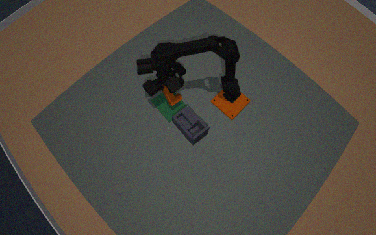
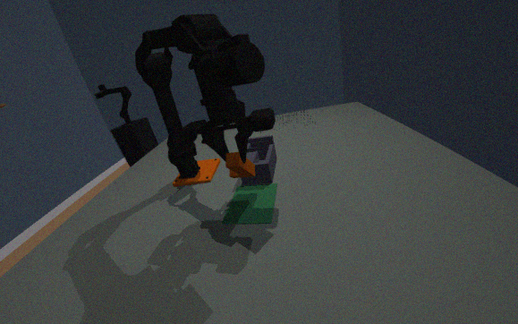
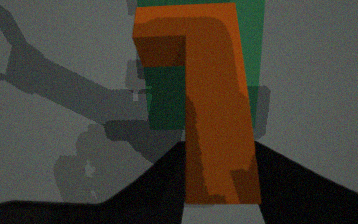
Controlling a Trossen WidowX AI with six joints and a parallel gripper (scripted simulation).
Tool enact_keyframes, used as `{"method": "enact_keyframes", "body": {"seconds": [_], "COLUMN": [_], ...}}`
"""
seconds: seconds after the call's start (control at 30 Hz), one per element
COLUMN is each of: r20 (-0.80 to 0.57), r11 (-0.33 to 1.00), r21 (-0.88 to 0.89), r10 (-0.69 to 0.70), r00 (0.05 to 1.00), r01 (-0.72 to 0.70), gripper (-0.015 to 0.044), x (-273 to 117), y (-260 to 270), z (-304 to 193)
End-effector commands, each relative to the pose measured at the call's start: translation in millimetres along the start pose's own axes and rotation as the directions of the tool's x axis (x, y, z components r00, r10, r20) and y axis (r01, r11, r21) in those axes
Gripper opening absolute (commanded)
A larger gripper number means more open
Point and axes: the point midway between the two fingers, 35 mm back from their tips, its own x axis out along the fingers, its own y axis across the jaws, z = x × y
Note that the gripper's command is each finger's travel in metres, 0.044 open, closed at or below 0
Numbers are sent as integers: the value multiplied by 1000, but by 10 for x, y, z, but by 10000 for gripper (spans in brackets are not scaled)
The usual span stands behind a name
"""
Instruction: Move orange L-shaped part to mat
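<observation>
The orange L-shaped part is in the air above the green mat. My gripper is shut on its straight end, one finger on each side. The L-shaped end points away from the fingers, toward the tray side. In the exterior view a gap shows between the part and the mat, and shadow covers part of the mat. The grey tray stands beside the mat with its pocket empty. In the top view the arm hides the fingertips.
The arm's orange base plate is on the table, to the right of the tray in the top view. The tray's raised walls stand close to the mat's edge.
</observation>
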Motion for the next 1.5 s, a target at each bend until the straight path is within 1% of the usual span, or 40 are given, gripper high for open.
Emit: {"method": "enact_keyframes", "body": {"seconds": [0.0,1.07,1.47], "r20": [7,7,7], "r11": [1000,1000,1000], "r21": [-5,-5,-5], "r10": [3,3,3], "r00": [1000,1000,1000], "r01": [-3,-3,-3], "gripper": [0,0,0], "x": [87,567,578], "y": [10,14,14], "z": [14,19,20]}}
